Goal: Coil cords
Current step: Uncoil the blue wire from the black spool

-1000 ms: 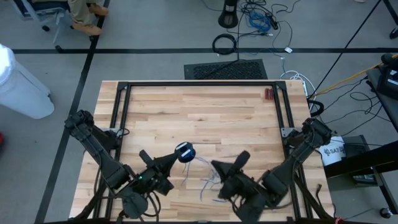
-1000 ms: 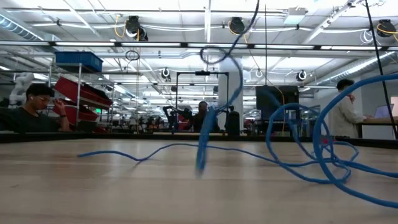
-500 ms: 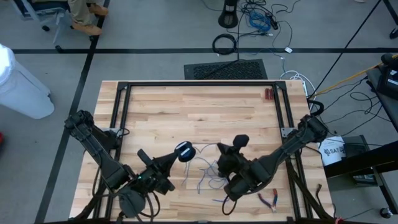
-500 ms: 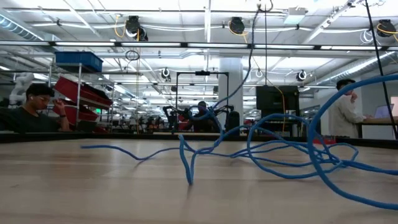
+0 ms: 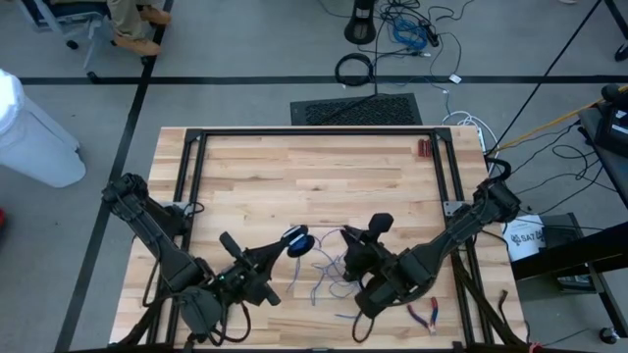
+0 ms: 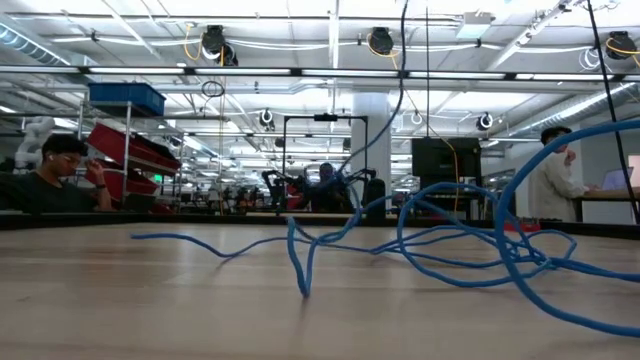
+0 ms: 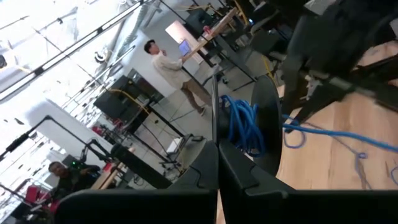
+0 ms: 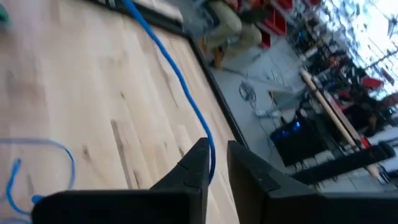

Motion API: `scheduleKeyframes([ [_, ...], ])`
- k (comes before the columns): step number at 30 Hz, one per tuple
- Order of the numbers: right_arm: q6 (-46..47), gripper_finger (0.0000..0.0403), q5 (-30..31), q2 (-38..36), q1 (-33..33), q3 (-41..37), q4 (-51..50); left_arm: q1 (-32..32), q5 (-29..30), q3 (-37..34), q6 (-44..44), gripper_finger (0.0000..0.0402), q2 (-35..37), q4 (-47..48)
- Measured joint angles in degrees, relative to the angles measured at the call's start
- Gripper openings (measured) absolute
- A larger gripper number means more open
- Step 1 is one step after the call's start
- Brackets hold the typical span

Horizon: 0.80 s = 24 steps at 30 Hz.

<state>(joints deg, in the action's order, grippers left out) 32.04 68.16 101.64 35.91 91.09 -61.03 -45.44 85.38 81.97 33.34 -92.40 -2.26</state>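
Near the table's front edge, the left gripper stays pressed together on the coiled part of the cord, now shifted slightly rightward. Beside it, the right gripper has parted slightly around a strand, the loose cord sprawling between them. Farther back, bare wood reaches the black frame.

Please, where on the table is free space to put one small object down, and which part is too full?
The far half of the table is bare wood, bordered by the black frame, with only a small red object at its far right corner. The near middle is crowded: loose blue cord sprawls between the left tool and right tool. Red-handled pliers lie near right.
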Motion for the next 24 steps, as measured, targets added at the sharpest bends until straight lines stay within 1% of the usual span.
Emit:
scheduleKeyframes([
  [3,-6.23,0.0063,0.03,-0.99,1.18,0.0,6.17,0.68,0.1,0.0,-1.64,0.0,0.0,0.01],
  [4,-8.71,0.0066,-2.05,-1.39,1.47,0.02,8.09,0.91,0.2,0.0,-2.52,0.0,0.0,0.02],
  [6,-12.41,0.0071,-8.67,-2.02,1.76,0.02,10.69,1.25,0.31,0.0,-3.02,0.0,0.0,-0.1],
  [8,-13.08,0.0075,-15.09,-2.51,1.73,0.02,11.9,1.31,0.36,0.0,-3.04,0.0,0.0,-0.09],
  [10,-13.13,0.0077,-18.65,-2.83,1.73,0.02,11.95,1.48,0.4,0.0,-3.16,0.0,0.0,-0.33],
  [13,-13.19,0.008,-17.79,-2.92,1.71,0.0,12.49,1.54,0.42,0.0,-4.63,0.0,0.0,-0.28],
  [15,-13.02,0.008,-15.42,-2.92,1.66,0.0,15.82,1.67,0.42,0.0,-4.97,0.0,0.0,-0.29],
  [18,-16.67,0.008,-12.88,-2.92,1.28,0.0,24.48,2.09,0.31,0.0,-6.19,0.0,0.0,-0.25],
  [22,-25.96,0.008,-12.23,-2.54,1.24,0.0,37.89,2.81,0.18,0.0,-9.11,0.0004,0.0,-0.26],
  [24,-28.83,0.008,-12.35,-1.85,1.25,0.0,42.66,3.07,-0.31,0.0,-10.24,0.0006,0.0,-0.18],
])
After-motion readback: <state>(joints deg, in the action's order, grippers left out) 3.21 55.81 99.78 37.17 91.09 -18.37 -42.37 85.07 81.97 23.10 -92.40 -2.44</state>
